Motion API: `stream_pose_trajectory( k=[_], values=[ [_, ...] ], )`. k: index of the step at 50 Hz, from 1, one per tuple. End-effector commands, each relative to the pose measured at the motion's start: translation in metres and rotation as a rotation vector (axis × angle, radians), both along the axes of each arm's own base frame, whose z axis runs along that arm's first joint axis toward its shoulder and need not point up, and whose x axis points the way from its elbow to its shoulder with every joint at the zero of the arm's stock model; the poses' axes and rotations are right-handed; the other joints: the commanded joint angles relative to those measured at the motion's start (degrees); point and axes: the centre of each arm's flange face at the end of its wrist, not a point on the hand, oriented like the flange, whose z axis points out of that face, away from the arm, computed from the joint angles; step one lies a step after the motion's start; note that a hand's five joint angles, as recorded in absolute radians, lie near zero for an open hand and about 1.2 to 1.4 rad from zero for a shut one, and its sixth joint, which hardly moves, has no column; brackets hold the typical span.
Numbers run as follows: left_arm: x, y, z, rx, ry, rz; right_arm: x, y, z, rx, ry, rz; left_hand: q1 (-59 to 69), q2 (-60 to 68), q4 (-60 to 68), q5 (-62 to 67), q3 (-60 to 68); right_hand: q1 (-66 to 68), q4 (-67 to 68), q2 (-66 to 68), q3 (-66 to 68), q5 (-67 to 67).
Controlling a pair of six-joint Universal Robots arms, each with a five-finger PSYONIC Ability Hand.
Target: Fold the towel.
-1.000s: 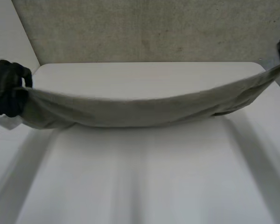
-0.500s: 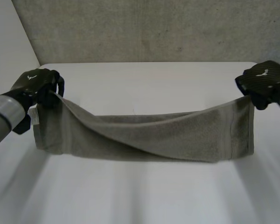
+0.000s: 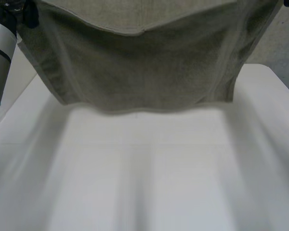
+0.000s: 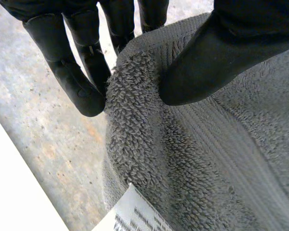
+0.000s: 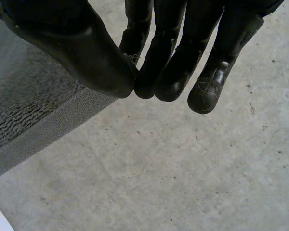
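The grey-green towel [image 3: 144, 62] hangs spread out above the white table [image 3: 149, 178], its lower edge just over the tabletop. My left hand [image 3: 29, 14] holds its upper left corner, seen up close in the left wrist view, where the thumb [image 4: 216, 57] presses the terry cloth [image 4: 207, 159] against the fingers [image 4: 72, 72]. At the other upper corner my right hand [image 5: 86, 53] pinches the towel's hemmed edge [image 5: 33, 115] between thumb and fingers.
A white care label [image 4: 135, 216] hangs from the towel near my left hand. My grey left forearm [image 3: 0, 53] comes down beside the towel's left edge. Bare tabletop lies below and in front of the towel. Speckled concrete floor [image 5: 183, 168] shows under my right hand.
Both hands have lifted the towel's upper corners high. The towel, sagging low on the table before, now hangs spread open in front of the camera.
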Motion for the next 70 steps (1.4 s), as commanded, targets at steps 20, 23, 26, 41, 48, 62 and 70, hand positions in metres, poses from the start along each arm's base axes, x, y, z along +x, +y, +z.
stream_pose_trajectory(
  k=[20,23,26,41,48,62,70],
  values=[
    [0.033,0.094,-0.135,0.404,-0.098,-0.082,-0.046,0.065,-0.112,0.394,0.118,0.161,-3.2,-5.8,-6.7,-14.9,-8.4,4.1,3.4,3.3,3.6,2.8],
    [0.039,0.108,-0.129,0.397,-0.071,-0.08,-0.058,0.083,-0.103,0.379,0.111,0.155,-3.2,-5.8,-6.7,-14.9,-8.4,4.1,3.4,3.3,3.6,2.8],
    [0.043,0.113,-0.126,0.399,-0.045,-0.076,-0.073,0.095,-0.096,0.375,0.103,0.128,-3.2,-5.8,-6.7,-14.9,-8.4,4.1,3.4,3.3,3.6,2.8],
    [0.049,0.096,-0.158,0.573,0.014,-0.173,-0.075,0.088,-0.134,0.527,0.086,0.249,-3.2,-5.8,-6.7,-14.9,-8.4,4.1,3.4,3.3,3.6,2.8],
    [0.038,0.061,-0.19,0.65,-0.077,-0.186,-0.057,0.058,-0.168,0.625,0.141,0.265,-3.2,-5.8,-6.7,-14.9,-8.4,4.1,3.4,3.3,3.6,2.8],
    [0.029,-0.006,-0.223,0.683,-0.145,-0.064,-0.029,-0.014,-0.216,0.675,0.229,0.095,-3.2,-5.8,-6.7,-14.9,-8.4,4.1,3.4,3.3,3.6,2.8],
    [0.013,-0.037,-0.227,0.627,-0.156,-0.079,-0.011,-0.04,-0.227,0.648,0.196,0.039,-3.2,-5.8,-6.7,-14.9,-8.4,4.1,3.4,3.3,3.6,2.8]
  ],
)
